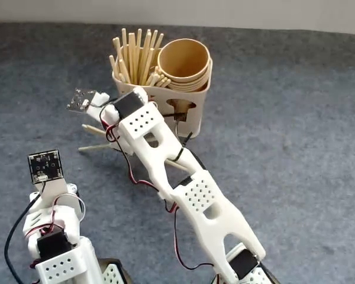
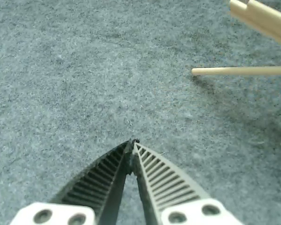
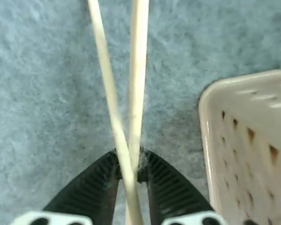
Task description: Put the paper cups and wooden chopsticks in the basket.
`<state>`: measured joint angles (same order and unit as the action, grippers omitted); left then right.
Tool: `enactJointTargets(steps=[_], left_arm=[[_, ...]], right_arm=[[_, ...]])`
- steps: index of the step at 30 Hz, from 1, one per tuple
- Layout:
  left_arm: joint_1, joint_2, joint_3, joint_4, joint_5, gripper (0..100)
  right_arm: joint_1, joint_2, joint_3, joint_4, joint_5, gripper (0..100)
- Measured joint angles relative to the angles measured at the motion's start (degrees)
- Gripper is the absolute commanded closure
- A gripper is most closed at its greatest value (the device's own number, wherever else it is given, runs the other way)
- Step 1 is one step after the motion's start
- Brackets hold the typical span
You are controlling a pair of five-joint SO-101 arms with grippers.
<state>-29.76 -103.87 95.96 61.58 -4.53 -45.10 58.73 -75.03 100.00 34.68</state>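
My right tool [image 3: 129,158] grips three chopsticks [image 3: 138,70] just beside the basket [image 3: 253,122]; next I'd lift them over its rim and release. My left tool [image 2: 132,146] is closed, empty.

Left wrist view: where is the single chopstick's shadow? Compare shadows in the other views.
Left wrist view: a faint, soft shadow on the carpet beside the single chopstick. High view: even light, no glare. Right wrist view: no distinct shadow under the three chopsticks.

Paper cups [image 1: 183,59] and chopsticks [image 1: 136,56] stand in the basket [image 1: 202,113]; loose chopsticks [image 1: 94,147] jut beside it.
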Motion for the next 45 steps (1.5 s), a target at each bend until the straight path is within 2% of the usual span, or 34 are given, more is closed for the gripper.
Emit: enactJointTargets(steps=[9,15,28,33,45], left_arm=[[0.0,0.0,0.0,0.0,0.0,98],[0.0,0.0,0.0,0.0,0.0,98],[0.0,0.0,0.0,0.0,0.0,98],[0.0,0.0,0.0,0.0,0.0,98],[0.0,0.0,0.0,0.0,0.0,98]], right_arm=[[0.18,-10.99,11.25,0.0,-2.99,99.4],[0.18,-15.12,12.4,0.09,-7.12,99.4],[0.18,-20.75,23.3,0.09,-7.74,99.1],[0.18,-22.24,33.14,0.09,-8.09,88.2],[2.11,-25.76,38.42,0.09,-10.29,87.8]])
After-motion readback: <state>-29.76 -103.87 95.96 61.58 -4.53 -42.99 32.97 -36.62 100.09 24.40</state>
